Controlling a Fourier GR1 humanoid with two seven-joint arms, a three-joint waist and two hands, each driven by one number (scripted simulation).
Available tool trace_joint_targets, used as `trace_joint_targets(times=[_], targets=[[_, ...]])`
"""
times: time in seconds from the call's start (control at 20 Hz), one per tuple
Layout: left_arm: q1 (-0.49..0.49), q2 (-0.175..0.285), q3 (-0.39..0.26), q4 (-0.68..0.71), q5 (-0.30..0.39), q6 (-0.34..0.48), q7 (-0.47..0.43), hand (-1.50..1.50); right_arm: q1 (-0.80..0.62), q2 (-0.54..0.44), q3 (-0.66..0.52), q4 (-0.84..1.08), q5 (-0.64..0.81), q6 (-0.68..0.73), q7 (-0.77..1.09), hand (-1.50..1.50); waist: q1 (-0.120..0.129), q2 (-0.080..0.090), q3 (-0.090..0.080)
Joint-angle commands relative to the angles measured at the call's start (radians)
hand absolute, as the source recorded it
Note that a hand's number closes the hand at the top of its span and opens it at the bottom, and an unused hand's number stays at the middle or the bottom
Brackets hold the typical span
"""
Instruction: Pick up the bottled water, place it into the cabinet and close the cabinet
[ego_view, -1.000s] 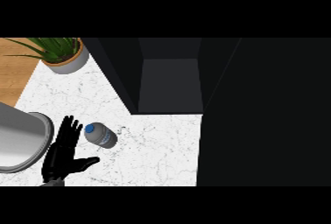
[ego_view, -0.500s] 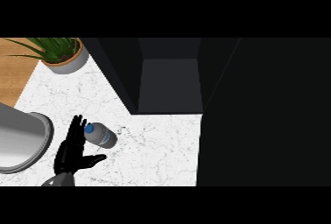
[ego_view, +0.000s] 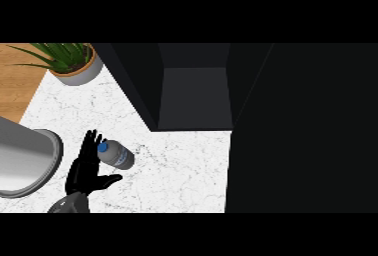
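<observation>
The water bottle (ego_view: 117, 155), clear with a blue cap, stands on the white marble counter (ego_view: 177, 165) in the head view. My left hand (ego_view: 85, 174) is open just to its left, fingers straight up and thumb out to the right below the bottle. The fingers are beside the bottle's cap; contact cannot be told. The black cabinet (ego_view: 196, 95) stands behind with its grey inside showing, and its dark door (ego_view: 295, 130) fills the right side. My right hand does not show.
A large grey round vessel (ego_view: 22, 160) sits at the left edge, close to my left hand. A potted plant (ego_view: 74, 65) stands at the back left, beside a wooden surface (ego_view: 18, 80).
My left hand has moved forward and slightly right, closing in on the bottle's left side. The bottle and cabinet have not moved.
</observation>
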Motion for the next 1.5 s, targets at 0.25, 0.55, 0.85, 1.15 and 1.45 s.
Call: trace_joint_targets(times=[0.25, 0.55, 0.85, 1.15, 1.45], targets=[[-0.074, -0.027, 0.014, 0.095, 0.023, -0.104, 0.016, -1.50, 0.018, -0.024, -0.035, 0.014, -0.051, 0.029, -0.018, -1.50, -0.010, 0.006, -0.011], [-0.078, -0.060, -0.009, 0.105, 0.004, -0.149, -0.001, -1.50, 0.052, 0.001, 0.055, -0.019, 0.020, 0.010, -0.007, -1.50, -0.020, 0.006, -0.013], [-0.084, -0.082, -0.031, 0.113, -0.020, -0.154, -0.039, 1.50, -0.030, -0.031, -0.061, 0.007, -0.086, 0.008, 0.034, -1.50, -0.006, 0.007, -0.011], [-0.119, -0.071, -0.016, 0.124, -0.003, -0.190, -0.027, 1.50, -0.019, -0.034, -0.046, 0.042, -0.059, 0.026, 0.001, -1.50, -0.010, 0.007, -0.011], [-0.104, -0.025, -0.019, 0.093, -0.007, -0.183, -0.026, 1.50, -0.032, -0.034, -0.038, 0.006, -0.065, 0.006, 0.036, -1.50, -0.001, 0.004, -0.011]])
